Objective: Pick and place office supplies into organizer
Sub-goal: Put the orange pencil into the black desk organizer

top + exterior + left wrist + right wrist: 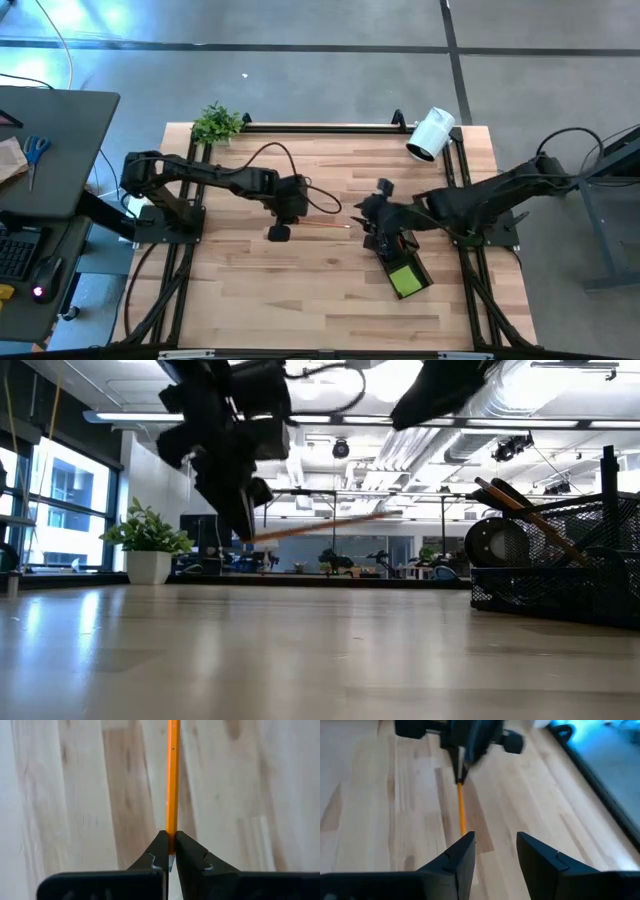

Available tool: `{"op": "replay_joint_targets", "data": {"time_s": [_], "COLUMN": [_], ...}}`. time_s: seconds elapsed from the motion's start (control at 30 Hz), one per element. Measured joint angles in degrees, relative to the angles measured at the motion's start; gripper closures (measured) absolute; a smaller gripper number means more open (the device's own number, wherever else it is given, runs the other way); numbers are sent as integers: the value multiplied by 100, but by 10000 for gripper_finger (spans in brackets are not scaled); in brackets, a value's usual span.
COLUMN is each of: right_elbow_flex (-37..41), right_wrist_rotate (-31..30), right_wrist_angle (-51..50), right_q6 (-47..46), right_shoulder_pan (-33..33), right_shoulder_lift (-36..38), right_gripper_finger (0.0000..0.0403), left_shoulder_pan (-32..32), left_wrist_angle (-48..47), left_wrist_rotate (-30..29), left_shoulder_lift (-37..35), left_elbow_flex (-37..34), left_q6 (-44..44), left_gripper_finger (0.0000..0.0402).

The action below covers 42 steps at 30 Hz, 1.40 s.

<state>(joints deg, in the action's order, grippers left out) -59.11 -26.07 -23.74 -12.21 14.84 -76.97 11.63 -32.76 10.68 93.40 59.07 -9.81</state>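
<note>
left gripper [171, 857] clamped on orange pencil [173, 785] | right gripper [495, 851] parted, empty

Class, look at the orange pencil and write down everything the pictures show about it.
The orange pencil is a slim, straight stick with a smooth painted look. One end is pinched between the fingers of the left gripper, which is shut on it. It is held clear of the wooden table, roughly level, pointing toward the right gripper, whose fingers stand open just short of its free end. Only the left gripper touches it. Its tip cannot be made out.
</note>
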Motion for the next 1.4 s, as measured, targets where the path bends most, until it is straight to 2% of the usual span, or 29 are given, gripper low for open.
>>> {"op": "replay_joint_targets", "data": {"time_s": [0.17, 0.27, 0.33, 0.5, 0.57, 0.67, 0.77, 0.9, 1.03, 1.23, 1.4], "right_elbow_flex": [0, 0, -2, 0, 0, 3, 4, 4, 4, 2, 2], "right_wrist_rotate": [-1413, -2190, -2394, -2380, -2703, -3518, -3867, -3727, -2748, -1255, -676], "right_wrist_angle": [-408, -489, -588, -439, -176, 117, 270, 787, 1858, 3441, 4207], "right_q6": [-582, -870, -1086, -1353, -1221, -1126, -1104, -714, 23, 1269, 1826], "right_shoulder_pan": [793, 1195, 1342, 1367, 1356, 1356, 1358, 1317, 1049, 511, 151], "right_shoulder_lift": [490, 635, 619, 145, -38, -20, 163, 204, 185, 23, -261], "right_gripper_finger": [265, 265, 265, 265, 265, 265, 265, 265, 265, 265, 265], "left_shoulder_pan": [75, 294, 490, 717, 714, 711, 711, 711, 710, 400, 118], "left_wrist_angle": [633, 1313, 1821, 3639, 4370, 5300, 6310, 7726, 8570, 8707, 8841], "left_wrist_rotate": [252, 670, 1147, 2148, 2357, 2543, 2672, 2716, 2713, 2099, 1870], "left_shoulder_lift": [-572, -1000, -1236, -1565, -1557, -1558, -1558, -1558, -1558, -1557, -1539], "left_elbow_flex": [-467, -870, -1173, -1925, -2164, -2469, -2791, -3189, -3403, -3475, -3475], "left_q6": [-43, 36, 168, 662, 869, 1117, 1393, 1715, 2069, 2072, 1876], "left_gripper_finger": [400, 400, 400, 401, 401, 401, 401, 401, 401, 401, 401]}}
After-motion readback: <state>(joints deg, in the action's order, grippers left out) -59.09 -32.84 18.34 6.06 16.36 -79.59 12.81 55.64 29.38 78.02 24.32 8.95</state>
